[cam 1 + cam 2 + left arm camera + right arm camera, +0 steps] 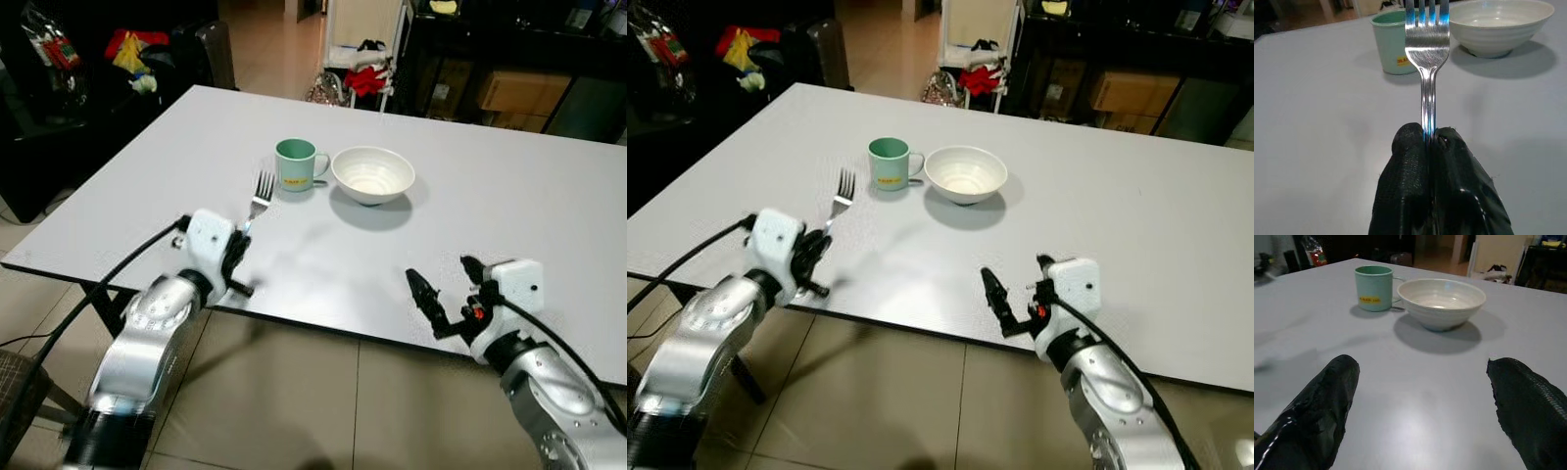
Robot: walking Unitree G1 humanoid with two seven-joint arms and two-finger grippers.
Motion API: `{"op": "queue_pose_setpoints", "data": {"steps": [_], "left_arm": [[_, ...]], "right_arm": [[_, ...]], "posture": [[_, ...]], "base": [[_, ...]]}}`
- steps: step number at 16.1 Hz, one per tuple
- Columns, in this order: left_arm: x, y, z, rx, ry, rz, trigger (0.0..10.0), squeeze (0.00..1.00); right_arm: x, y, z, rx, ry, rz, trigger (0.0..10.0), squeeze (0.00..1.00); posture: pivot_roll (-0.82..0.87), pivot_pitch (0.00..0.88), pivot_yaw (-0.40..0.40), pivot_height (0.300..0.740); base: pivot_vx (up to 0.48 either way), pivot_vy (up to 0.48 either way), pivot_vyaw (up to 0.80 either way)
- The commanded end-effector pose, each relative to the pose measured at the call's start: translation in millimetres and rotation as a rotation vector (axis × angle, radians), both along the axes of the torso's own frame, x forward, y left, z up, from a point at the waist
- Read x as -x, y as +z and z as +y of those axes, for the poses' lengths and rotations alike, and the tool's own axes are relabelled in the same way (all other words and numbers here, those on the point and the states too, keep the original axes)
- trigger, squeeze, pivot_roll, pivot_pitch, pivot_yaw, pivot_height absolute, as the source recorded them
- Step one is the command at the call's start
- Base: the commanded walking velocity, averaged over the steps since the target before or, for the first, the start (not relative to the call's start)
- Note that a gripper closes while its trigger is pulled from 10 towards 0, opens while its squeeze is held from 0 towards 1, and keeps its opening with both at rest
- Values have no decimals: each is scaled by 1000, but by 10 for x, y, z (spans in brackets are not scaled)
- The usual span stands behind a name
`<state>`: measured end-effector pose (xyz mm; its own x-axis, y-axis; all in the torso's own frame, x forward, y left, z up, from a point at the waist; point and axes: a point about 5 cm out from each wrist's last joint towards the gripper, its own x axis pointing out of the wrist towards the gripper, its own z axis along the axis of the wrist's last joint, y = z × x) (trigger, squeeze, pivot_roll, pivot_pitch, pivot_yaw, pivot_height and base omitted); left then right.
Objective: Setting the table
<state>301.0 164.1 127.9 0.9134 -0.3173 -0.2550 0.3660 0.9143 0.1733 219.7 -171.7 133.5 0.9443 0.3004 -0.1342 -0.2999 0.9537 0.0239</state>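
The left gripper is clenched on the handle of a shiny silver metal fork, its two black fingers pressed flat against the shaft from either side. The fork's long axis runs straight out from the claw, tines away from the robot, pointing toward the pale green ceramic mug that stands just ahead of it. Just beside the mug, on the robot's right, sits a white ribbed ceramic bowl, both upright on the pale grey table. The fork appears to be held well above the tabletop near the table's near edge, to the left of the bowl; its tines do not touch the surface. The right gripper hovers at the near edge with its fingers spread wide and nothing between them, the bowl ahead of it. Setting the fork down beside the bowl looks like the left arm's job, since it already carries the fork.
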Motion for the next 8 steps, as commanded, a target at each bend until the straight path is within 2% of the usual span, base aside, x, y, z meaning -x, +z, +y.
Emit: {"op": "queue_pose_setpoints", "data": {"steps": [1,2,3,4,5,8], "left_arm": [[-95,-50,-11,-10,11,42,10000,0],[-167,-81,-6,-25,25,71,10000,0],[-374,-122,5,-57,60,118,10000,0],[-420,-135,1,-50,67,137,10000,0],[-533,-145,-42,-42,67,162,10000,0],[-720,-155,-220,15,72,233,10000,0]], "right_arm": [[-23,32,6,2,19,-3,10000,0],[-34,36,15,6,30,-1,10000,0],[-61,50,44,13,67,9,10000,0],[-64,53,49,16,78,12,10000,0],[-67,59,70,16,110,24,10000,0],[-21,54,111,35,182,52,10000,0]], "posture": [[-122,0,-35,740],[-125,0,-35,740],[-138,0,-31,740],[-138,0,-31,740],[-155,0,-24,740],[-182,0,-14,740]], "base": [[0,0,0],[0,0,0],[0,0,0],[0,0,0],[0,0,0],[0,0,0]]}}
